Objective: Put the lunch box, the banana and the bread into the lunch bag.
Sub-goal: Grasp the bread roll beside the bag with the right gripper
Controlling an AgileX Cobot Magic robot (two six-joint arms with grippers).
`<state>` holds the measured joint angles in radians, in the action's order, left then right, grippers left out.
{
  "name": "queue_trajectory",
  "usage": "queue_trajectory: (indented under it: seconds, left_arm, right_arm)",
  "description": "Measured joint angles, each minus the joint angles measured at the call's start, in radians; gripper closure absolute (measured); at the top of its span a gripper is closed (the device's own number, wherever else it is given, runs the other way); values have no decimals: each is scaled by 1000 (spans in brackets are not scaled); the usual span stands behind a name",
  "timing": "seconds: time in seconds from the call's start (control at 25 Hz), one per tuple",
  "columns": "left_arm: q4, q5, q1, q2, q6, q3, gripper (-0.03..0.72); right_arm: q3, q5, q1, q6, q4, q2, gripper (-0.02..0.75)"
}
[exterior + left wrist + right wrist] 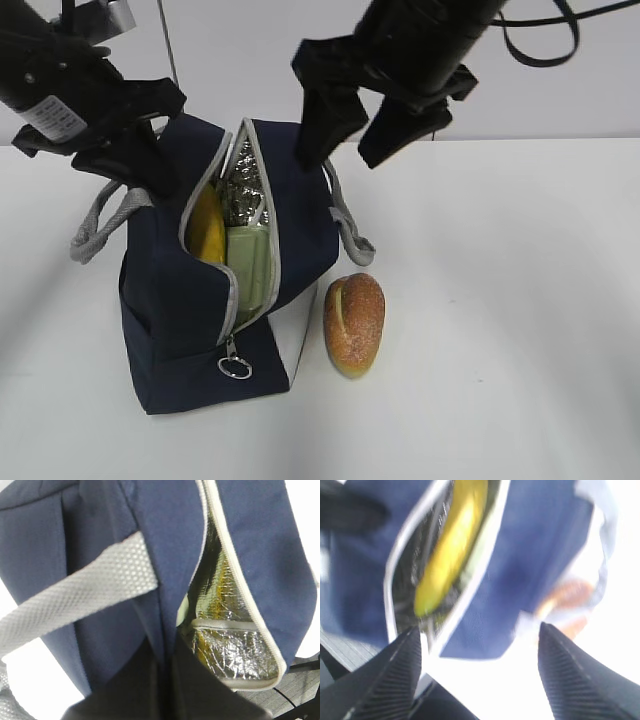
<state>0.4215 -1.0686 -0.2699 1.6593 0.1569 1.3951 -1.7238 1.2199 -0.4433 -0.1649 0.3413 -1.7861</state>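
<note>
Lunch bag point(190, 300) open on the table point(500, 350), bread point(354, 324) outside it.
The left gripper point(135, 160), jaws together, pinches the bag's left upper edge. Inside the bag lie the banana point(207, 232) and the lunch box point(250, 265). The right gripper point(362, 135) hangs above the bag's right side, jaws wide apart, empty. The bread lies just right of the bag.

lunch bag point(190, 330) upright on the table point(500, 350), banana point(207, 228) and lunch box point(250, 265) inside it, bread point(354, 322) just right of the bag
</note>
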Motion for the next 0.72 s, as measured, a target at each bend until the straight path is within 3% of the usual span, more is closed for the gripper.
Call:
queue_trajectory:
  seconds: [0.4, 0.72]
  left_arm:
    - [0, 0, 0, 0, 0, 0, 690]
    - [0, -9, 0, 0, 0, 0, 690]
  right_arm:
    - [591, -297, 0, 0, -23, 309, 207]
    - [761, -470, 0, 59, -17, 309, 206]
